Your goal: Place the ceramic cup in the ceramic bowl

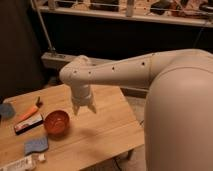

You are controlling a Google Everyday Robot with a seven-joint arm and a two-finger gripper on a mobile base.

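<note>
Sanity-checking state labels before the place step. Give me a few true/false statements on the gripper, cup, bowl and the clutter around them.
1. The gripper hangs over the table, image-right of the ceramic bowl. True.
2. The ceramic cup sits in the ceramic bowl. False: the bowl looks empty, and the cup seems to be the blue-grey thing at the table's left edge.
3. The gripper holds the cup. False: it is open with nothing in it.
4. A blue-grey pad lies on the table, nearer the camera than the bowl. True.
</note>
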